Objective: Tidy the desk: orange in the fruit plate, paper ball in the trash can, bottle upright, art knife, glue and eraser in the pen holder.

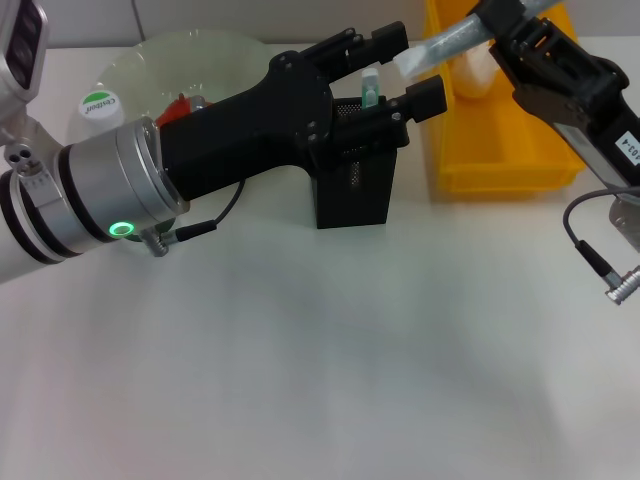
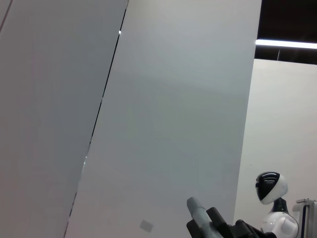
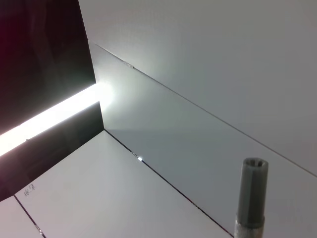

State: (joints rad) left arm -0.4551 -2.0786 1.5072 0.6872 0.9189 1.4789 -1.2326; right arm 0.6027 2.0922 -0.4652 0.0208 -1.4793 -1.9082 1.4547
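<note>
In the head view the left arm reaches across from the left over the white worktop, and its left pincer is held high above the black mesh pen holder, which stands upright toward the far middle of the worktop. The black fingers of that pincer are spread wide and grip nothing; one lies over the far edge of the holder's mouth, the other over its right side. Inside the holder a small pale green, translucent stick pokes up between the spread fingers, though what it is cannot be told. From the right the other arm comes in high, and the right pincer is closed on a slim translucent tool that it holds tilted, its pale tip pointing left toward the holder and ending just beside the left pincer's far finger. Beneath that arm a yellow tray sits at the far right of the worktop, just right of the holder. To the far left, partly hidden behind the left arm, lies a clear glass fruit plate, and beside it a white bottle cap with green lettering; something red peeks out beside the arm on the plate. The right wrist view shows only the grey ribbed end of the held tool against white wall panels and a dark ceiling with a lamp.
</note>
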